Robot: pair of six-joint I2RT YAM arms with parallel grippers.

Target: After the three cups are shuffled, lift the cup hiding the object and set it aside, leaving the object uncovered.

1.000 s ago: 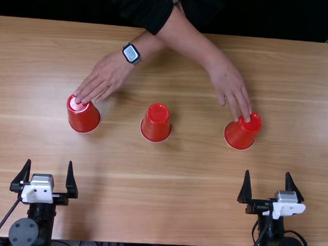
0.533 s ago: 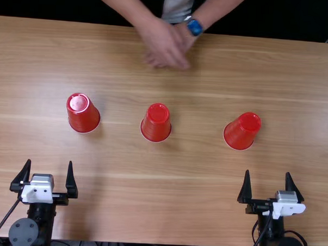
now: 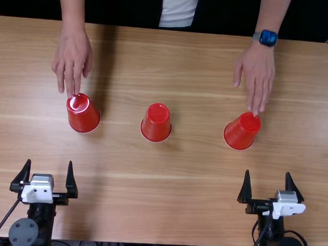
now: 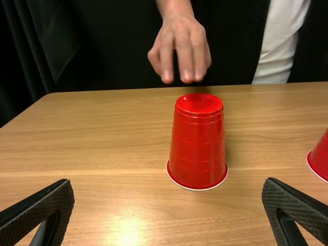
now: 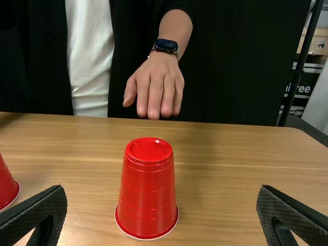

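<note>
- Red cups stand upside down in a row in the top view, axes upright, whatever they cover hidden: left cup [image 3: 82,115], middle cup [image 3: 156,122], right cup [image 3: 242,131]. Well nearer, the left gripper [image 3: 48,167] and right gripper [image 3: 267,176] have fingers spread wide, holding nothing.
- Left wrist view: the left cup stands centred ahead of the spread fingers; a person's hand [image 4: 180,46] hovers just above it; the middle cup is cut off.
- Right wrist view: the right cup stands likewise, and the watch-wearing hand [image 5: 154,84] hovers above.
</note>
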